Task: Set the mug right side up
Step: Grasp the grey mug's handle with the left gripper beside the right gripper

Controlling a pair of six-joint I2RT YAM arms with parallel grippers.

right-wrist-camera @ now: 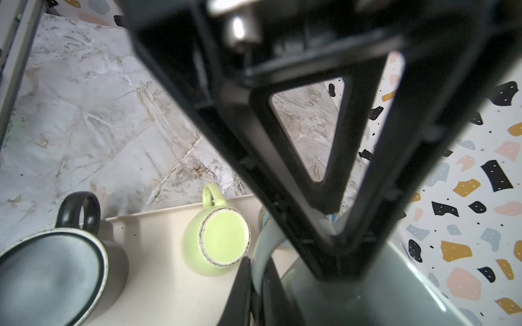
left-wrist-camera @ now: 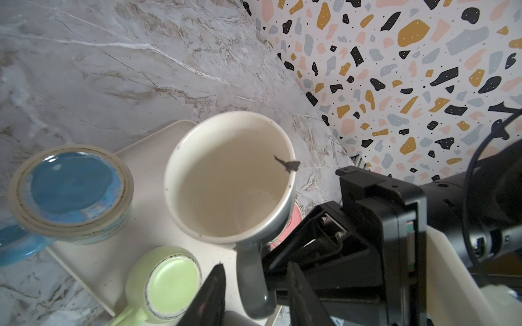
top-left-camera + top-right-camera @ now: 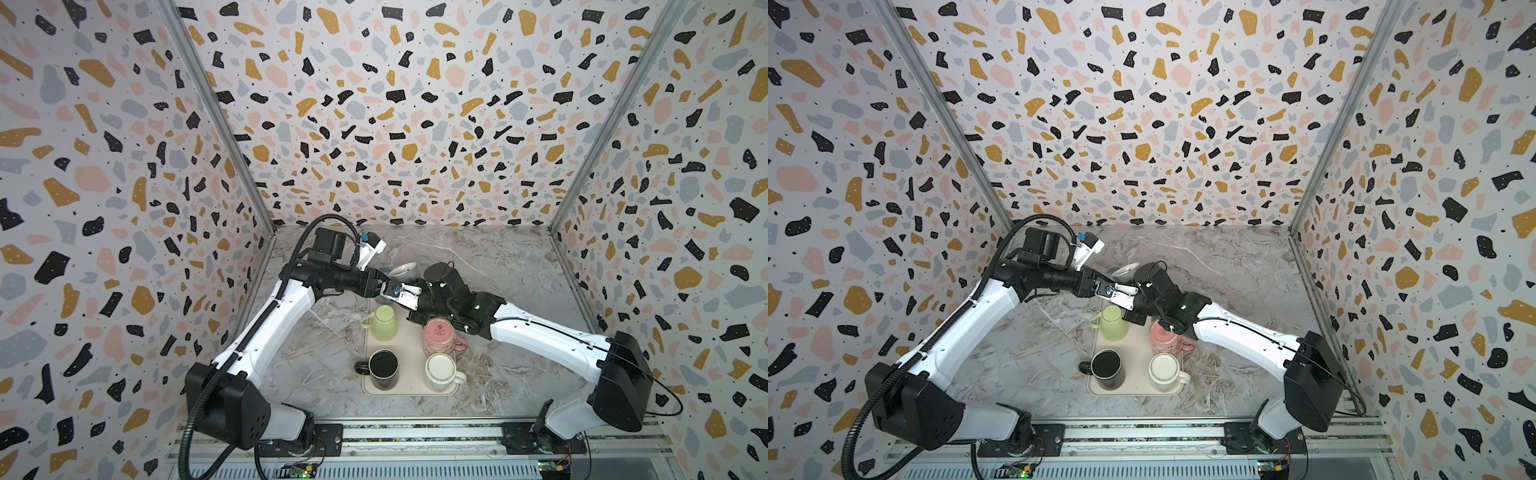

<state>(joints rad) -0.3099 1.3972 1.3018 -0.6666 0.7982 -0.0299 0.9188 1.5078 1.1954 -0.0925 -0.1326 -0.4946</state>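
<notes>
Marble-patterned tabletop [image 3: 519, 266]: grey-white, veined, matte. On it sits a smooth cream rectangular tray [image 3: 409, 390] with a low lip. It is loaded with other mugs, among them a pale green glazed mug [image 3: 384, 324] standing base-up.

Task item: the grey ceramic mug [image 2: 226, 175], glossy cream inside and tapering to a small base. It is off the tray, held in the air over the tray's far end where my two arms meet.

It is not upright yet. In the left wrist view I look almost straight into its mouth, so its long axis runs roughly towards that camera. In both top views the rim shows as a tilted oval.

Its thick grey loop handle [image 2: 254, 285] sticks out towards the left gripper [image 2: 255, 265]. The left jaws stand apart on either side of the handle, with a sliver of gap on each side, so there is no grip there.

The right gripper [image 1: 258, 271] is clamped on the mug at the handle and carries it alone.

My read is that this is a handover. The left jaws need to close squarely on the handle before the right lets go, and glazed ceramic could slip or swing in a light grip.
</notes>
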